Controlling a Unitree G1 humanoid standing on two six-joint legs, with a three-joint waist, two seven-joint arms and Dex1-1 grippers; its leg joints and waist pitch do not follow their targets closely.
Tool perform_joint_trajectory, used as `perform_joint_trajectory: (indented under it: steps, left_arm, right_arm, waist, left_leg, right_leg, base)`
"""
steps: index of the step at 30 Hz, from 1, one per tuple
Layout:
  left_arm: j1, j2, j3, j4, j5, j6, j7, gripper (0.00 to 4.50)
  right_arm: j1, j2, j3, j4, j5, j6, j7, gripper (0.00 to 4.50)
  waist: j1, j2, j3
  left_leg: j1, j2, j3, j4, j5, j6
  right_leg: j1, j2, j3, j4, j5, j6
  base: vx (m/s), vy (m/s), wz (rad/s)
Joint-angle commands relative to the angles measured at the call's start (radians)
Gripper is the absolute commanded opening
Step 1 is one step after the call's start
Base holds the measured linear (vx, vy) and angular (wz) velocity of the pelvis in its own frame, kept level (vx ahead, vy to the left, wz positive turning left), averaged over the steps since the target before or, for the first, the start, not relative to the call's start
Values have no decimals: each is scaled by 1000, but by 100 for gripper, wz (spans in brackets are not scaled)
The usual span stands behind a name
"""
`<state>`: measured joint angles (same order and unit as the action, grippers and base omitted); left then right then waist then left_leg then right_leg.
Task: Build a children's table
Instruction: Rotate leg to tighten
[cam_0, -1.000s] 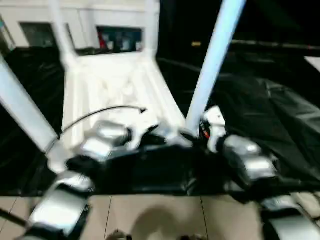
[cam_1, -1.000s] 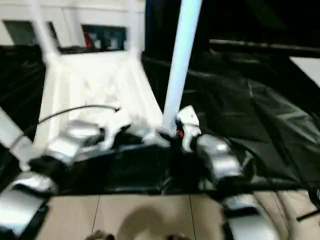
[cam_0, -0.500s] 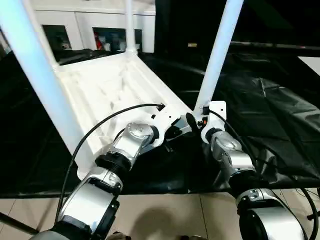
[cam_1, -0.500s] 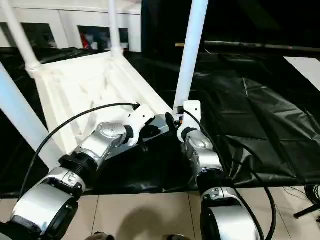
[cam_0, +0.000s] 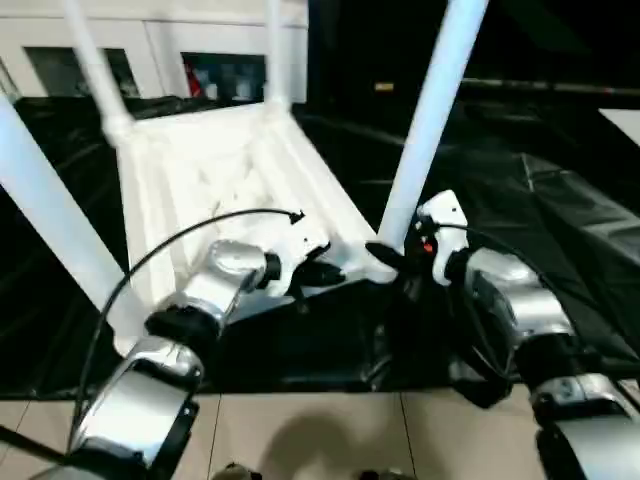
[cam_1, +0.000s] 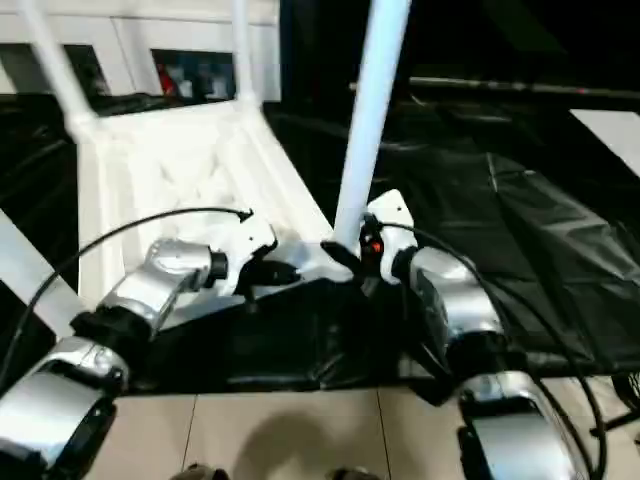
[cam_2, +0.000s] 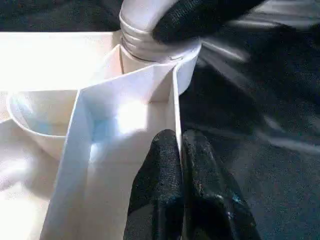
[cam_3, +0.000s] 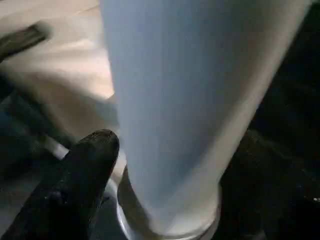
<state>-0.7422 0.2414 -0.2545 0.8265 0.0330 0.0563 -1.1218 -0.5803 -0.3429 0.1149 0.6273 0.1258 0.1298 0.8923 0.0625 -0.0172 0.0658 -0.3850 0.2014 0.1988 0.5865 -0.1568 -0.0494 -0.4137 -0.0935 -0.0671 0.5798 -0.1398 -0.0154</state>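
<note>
**Two grippers close on one corner of an upturned children's table**

The left gripper (cam_2: 181, 165) has its jaws pressed nearly together, pinching the thin raised rim of the white plastic tabletop (cam_0: 215, 165) just beside a rounded corner socket (cam_2: 150, 65). The right gripper (cam_3: 165, 165) has its jaws spread around the base of a long, smooth, tapered leg (cam_0: 430, 110), one black finger (cam_3: 82, 175) lying against the leg just above its ringed collar; the other jaw sits on the leg's far side, and the left wrist view shows a black fingertip (cam_2: 195, 17) wrapped over the collar where it enters the socket.

The tabletop lies underside up on crinkled black sheeting (cam_0: 560, 230) spread over a work table, its ribbed, moulded hollows showing. Three more white legs (cam_0: 50, 215) stand upright from its other corners. Pale floor tiles (cam_0: 310, 440) show below the sheeting's near edge. A white glass-fronted cabinet (cam_0: 215, 70) stands beyond the far edge.
</note>
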Motion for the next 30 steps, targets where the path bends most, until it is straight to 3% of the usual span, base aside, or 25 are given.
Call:
perform_joint_trajectory:
  steps: [1, 5, 9, 15, 22, 30]
  left_arm:
    - [17, -2, -7, -45, -58, -21, -99, 0]
    - [23, 7, -7, -59, -66, -14, -133, 0]
    - [22, 8, -3, -55, -62, -21, -133, 0]
    - [30, 15, 4, -70, -63, -15, -151, 0]
    - [35, 21, 3, -76, -61, -9, -160, 0]
    - [35, 11, 6, -65, -43, -7, -119, 0]
  right_arm:
    - [12, -35, 31, -50, 7, 24, 94, 397]
    - [16, -42, 67, -51, -11, 20, 141, 397]
    - [11, -32, 69, -40, -13, 12, 132, 397]
    - [12, -32, 61, -53, 6, 37, 167, 344]
    - [20, -34, 59, -51, 8, 39, 176, 286]
    - [36, 11, 21, -15, 5, 30, 85, 279]
  waist:
    - [8, -3, -80]
    - [19, -4, -81]
    - [22, -5, -80]
    - [23, -6, -80]
    - [23, -4, -81]
    - [23, -1, -81]
  left_leg:
    - [24, 33, -8, -67, -263, 53]
    - [25, 35, -8, -66, -254, 45]
    - [25, 32, -8, -67, -260, 36]
    - [24, 33, -10, -67, -265, 30]
    - [25, 32, -9, -66, -251, 33]
    - [24, 32, -10, -67, -254, 28]
  right_leg:
    - [50, -44, 33, -56, -261, -223]
    - [48, -49, 35, -52, -257, -228]
    - [47, -50, 36, -55, -283, -214]
    - [48, -50, 35, -58, -312, -197]
    - [47, -49, 35, -54, -284, -207]
    - [49, -50, 35, -54, -280, -208]
  base:
    - [0, 0, 0]
    - [0, 0, 0]
    - [0, 0, 0]
    - [0, 0, 0]
    - [0, 0, 0]
    - [0, 0, 0]
